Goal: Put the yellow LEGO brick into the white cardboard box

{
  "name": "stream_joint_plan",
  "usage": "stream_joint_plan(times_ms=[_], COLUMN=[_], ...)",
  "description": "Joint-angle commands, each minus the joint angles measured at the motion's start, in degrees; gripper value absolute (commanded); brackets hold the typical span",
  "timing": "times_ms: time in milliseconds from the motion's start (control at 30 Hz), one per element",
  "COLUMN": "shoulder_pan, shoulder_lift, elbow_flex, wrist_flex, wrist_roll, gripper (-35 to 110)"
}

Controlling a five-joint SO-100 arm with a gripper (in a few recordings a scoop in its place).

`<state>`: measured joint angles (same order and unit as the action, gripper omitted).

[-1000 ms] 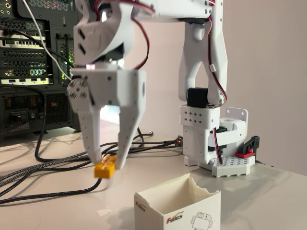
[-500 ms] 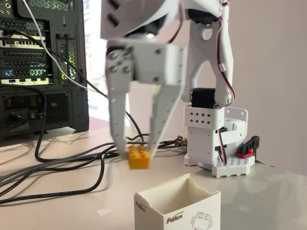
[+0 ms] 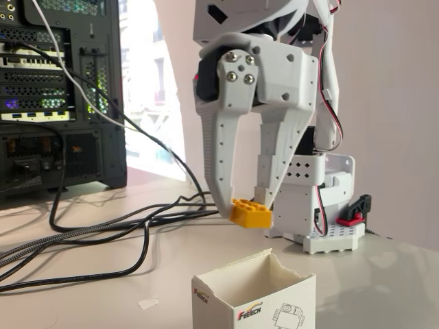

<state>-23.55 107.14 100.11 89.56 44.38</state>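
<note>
The small yellow-orange plastic LEGO brick with studs on top [image 3: 250, 213] sits between the tips of the white two-finger gripper [image 3: 248, 208]. The two long white fingers [image 3: 221, 161] point down and pinch the brick from both sides, so the gripper is clamped on it. The brick is tilted a little, with its right end lower. It hangs in the air, well above the worktop [image 3: 96, 295].

The small white cardboard box with a ragged torn top edge [image 3: 255, 298] stands at the bottom of the fixed view, below the brick and a bit to the right. Its top is open. The inside that can be seen shows just white walls, and the bottom of the box is hidden. A red and black logo and a line drawing of a little robot are on its front. The brick is above the box's back left part and does not touch it.

Behind the gripper stands the white robot base on a white studded plate [image 3: 334, 236], with a small red and black clamp [image 3: 355, 209] at its right side. Thick black cables [image 3: 89, 236] lie across the worktop on the left. A black computer case with lit parts [image 3: 58, 96] stands at the back left. A small scrap of clear tape [image 3: 148, 301] lies on the worktop left of the box.
</note>
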Motion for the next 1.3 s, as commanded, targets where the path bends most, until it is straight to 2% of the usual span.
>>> stream_joint_plan(times_ms=[0,333,633,800,1000,1267], shoulder_pan=[-1.85,-3.43,-4.39,-3.96,-2.37,1.58], shoulder_lift=[7.82,8.26,7.56,8.00,14.94,24.35], elbow_flex=[1.23,3.34,4.83,4.66,8.79,19.34], wrist_flex=[-1.67,-5.36,-6.59,-6.86,-11.87,-15.82], wrist_roll=[1.23,3.43,5.01,4.39,-4.48,-24.61], gripper=[-8,-6,16,11,-9,-9])
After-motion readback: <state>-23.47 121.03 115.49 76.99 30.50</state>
